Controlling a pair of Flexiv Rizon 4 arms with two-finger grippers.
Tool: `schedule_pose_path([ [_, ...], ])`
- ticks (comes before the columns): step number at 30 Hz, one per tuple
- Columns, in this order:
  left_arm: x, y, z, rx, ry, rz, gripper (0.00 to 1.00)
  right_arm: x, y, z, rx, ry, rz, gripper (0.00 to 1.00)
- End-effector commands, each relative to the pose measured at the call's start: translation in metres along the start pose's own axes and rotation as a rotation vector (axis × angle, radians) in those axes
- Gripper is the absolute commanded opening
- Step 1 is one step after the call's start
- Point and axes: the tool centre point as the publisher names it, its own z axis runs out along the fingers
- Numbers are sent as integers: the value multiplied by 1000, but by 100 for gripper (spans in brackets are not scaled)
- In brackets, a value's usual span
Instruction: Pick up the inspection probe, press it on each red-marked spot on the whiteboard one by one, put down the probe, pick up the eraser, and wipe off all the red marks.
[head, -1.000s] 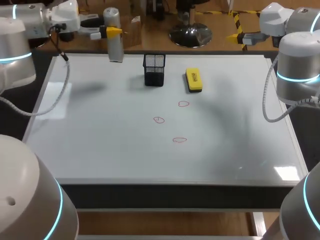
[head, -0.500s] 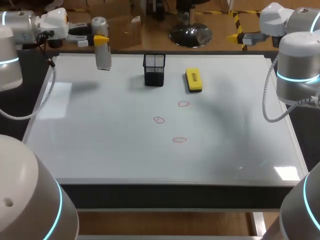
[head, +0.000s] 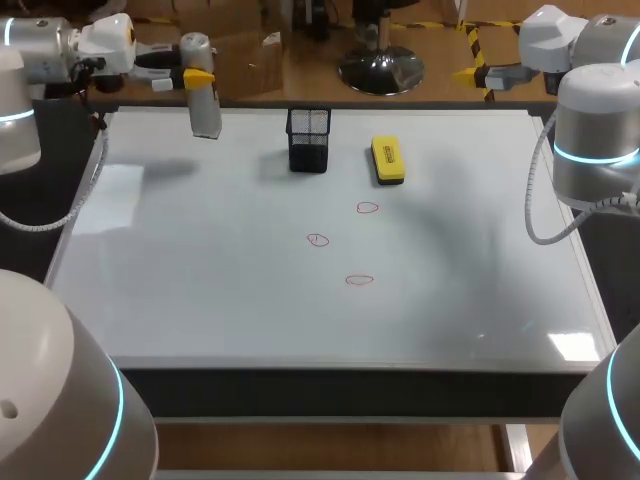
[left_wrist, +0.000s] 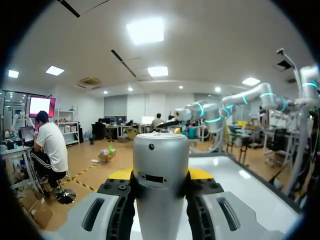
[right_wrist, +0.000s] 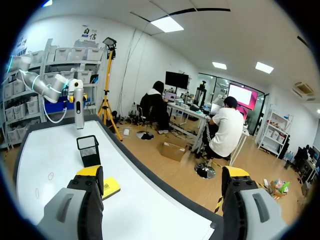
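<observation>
The inspection probe (head: 205, 100), a grey cylinder, hangs upright above the whiteboard's (head: 200, 280) far left corner, with my left gripper (head: 199, 76) shut on it. In the left wrist view the probe (left_wrist: 160, 200) fills the gap between the yellow-tipped fingers (left_wrist: 120, 174). Three red marks (head: 367, 208), (head: 317, 240), (head: 359, 281) sit mid-board. The yellow eraser (head: 387, 160) lies at the back, right of centre. My right gripper (head: 478, 74) stays open past the board's far right corner; its wrist view shows the eraser (right_wrist: 111, 187) beside its left finger and the probe (right_wrist: 78, 105) far off.
A black mesh cup (head: 308, 139) stands at the back of the board, left of the eraser; it also shows in the right wrist view (right_wrist: 88, 149). The board's raised frame (head: 330, 365) runs along the near edge.
My left gripper has carried the probe leftward along the board's far edge, mostly in the first half second. The right arm has stayed still.
</observation>
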Motion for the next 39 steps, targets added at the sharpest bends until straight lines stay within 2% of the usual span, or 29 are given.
schedule_pose_path([
  [1, -1, -1, 0, 1, 4, -1, 0, -1, 0, 0, 1, 1, 0, 100],
  [3, -1, -1, 0, 1, 4, -1, 0, -3, -1, 7, 35, 69, -30, 100],
  [6, -1, -1, 0, 1, 4, -1, 0, 1, -3, 20, 157, 204, -90, 100],
  [10, -1, -1, 0, 1, 4, -1, 0, 12, -9, 31, 290, 391, -160, 100],
  [14, -1, -1, 0, 1, 4, -1, 0, 25, -16, 35, 439, 545, -244, 100],
  [16, -1, -1, 0, 1, 4, -1, 0, 31, -20, 37, 543, 620, -301, 100],
  [20, -1, -1, 0, 1, 4, -1, 0, 41, -27, 43, 676, 751, -400, 100],
  [27, -1, -1, 0, 1, 4, -1, 0, 48, -39, 55, 865, 892, -532, 100],
  [32, -1, -1, 0, 1, 4, -1, 0, 52, -45, 61, 978, 937, -640, 100],
  [39, -1, -1, 0, 1, 4, -1, 0, 59, -49, 66, 1037, 989, -747, 100],
])
